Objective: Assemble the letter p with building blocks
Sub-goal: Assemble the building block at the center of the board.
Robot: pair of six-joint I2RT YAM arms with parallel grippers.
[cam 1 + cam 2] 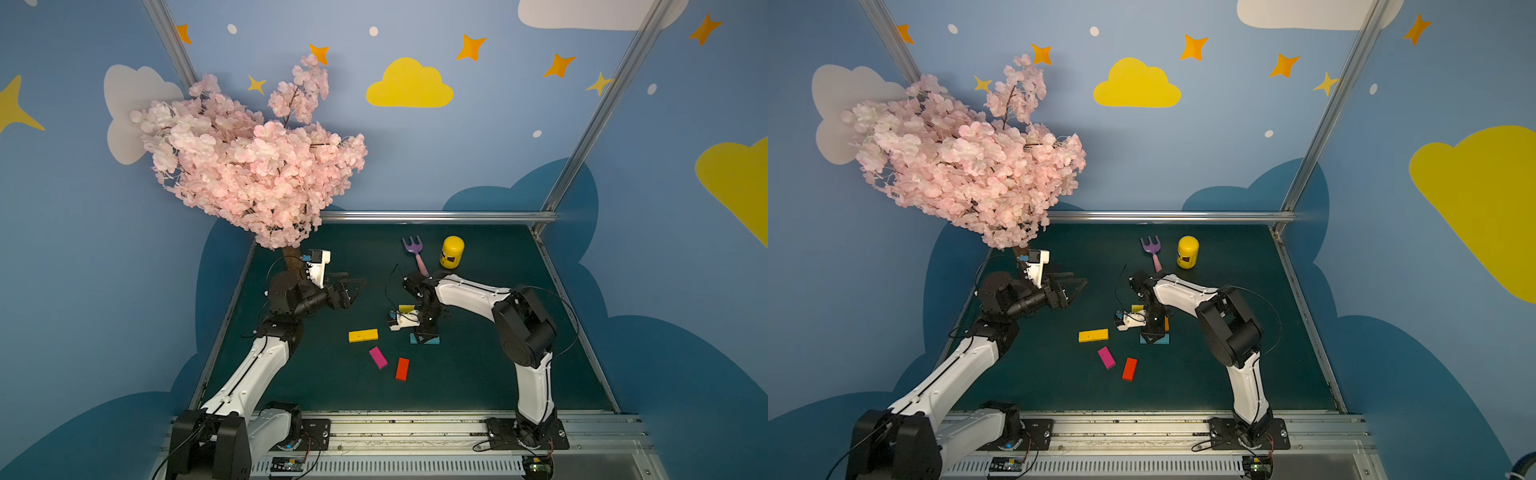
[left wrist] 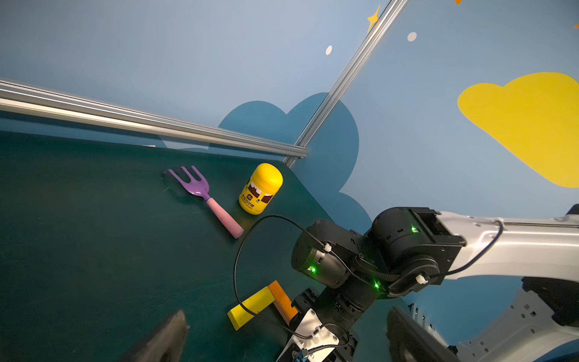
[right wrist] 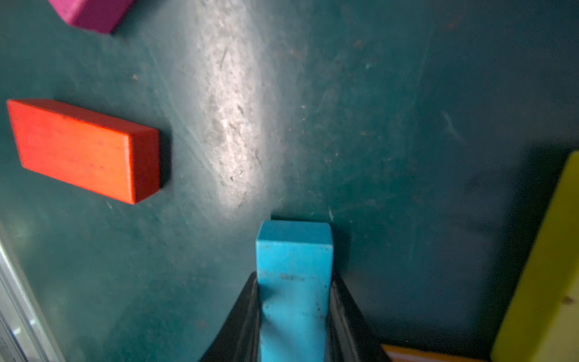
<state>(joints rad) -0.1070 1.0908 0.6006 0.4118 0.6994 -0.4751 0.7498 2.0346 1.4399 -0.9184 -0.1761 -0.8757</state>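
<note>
Right wrist view: right gripper (image 3: 294,283) clamps teal block (image 3: 294,247); left gripper (image 1: 353,285) stands apart.

Well beyond my right gripper (image 1: 424,336), toward the back rail, a purple toy rake (image 1: 415,254) with a pink handle lies flat on the dark green mat (image 1: 478,374). A yellow jar (image 1: 452,252) stands upright just right of it. A pink blossom tree (image 1: 249,166) rises behind my left gripper (image 1: 357,284).
</note>
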